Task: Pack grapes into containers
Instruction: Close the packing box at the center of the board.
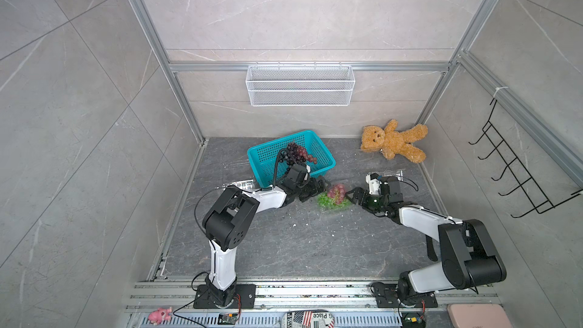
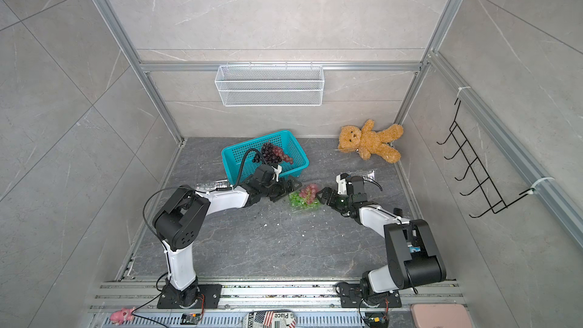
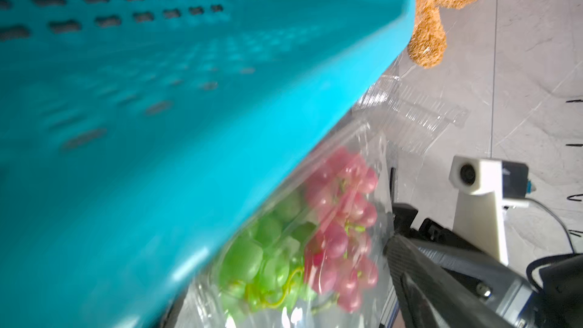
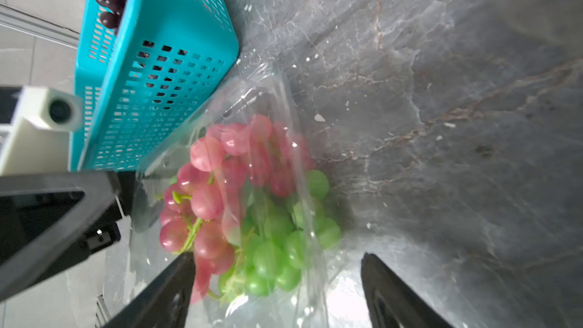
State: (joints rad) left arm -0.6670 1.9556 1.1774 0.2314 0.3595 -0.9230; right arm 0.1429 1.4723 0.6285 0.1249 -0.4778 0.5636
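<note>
Hands of both arms flank one clear container (image 1: pixel 333 200) at the middle of the dark marble worktop (image 1: pixel 299 241). On its left, the left hand (image 1: pixel 317 188) has its jaws spread to their widest and holds nothing; it sits close beside the near right corner of a teal basket (image 1: pixel 254 165). Facing it from the right, the right hand (image 1: pixel 354 196) also stands wide open. In the right wrist view its fingers (image 4: pixel 164 295) straddle the end of the box, one overlapping the plastic, though whether it presses there cannot be told; nothing is gripped.

Inside the box lie a reddish-pink bunch (image 1: pixel 337 191) on the far side and a green bunch (image 1: pixel 325 200) on the near side. Clear plastic crosses the fruit in both wrist views; whether the lid is snapped shut cannot be told.

A dark purple bunch (image 1: pixel 291 149) and a reddish bunch (image 1: pixel 305 154) lie in the teal basket. A second container (image 1: pixel 392 172) sits just beyond the right wrist, and a third container (image 1: pixel 239 183) shows left of the basket, partly behind the left forearm. A teddy bear (image 1: pixel 394 143) sprawls in the far right corner, and a white wire basket (image 1: pixel 299 85) hangs on the back wall.
</note>
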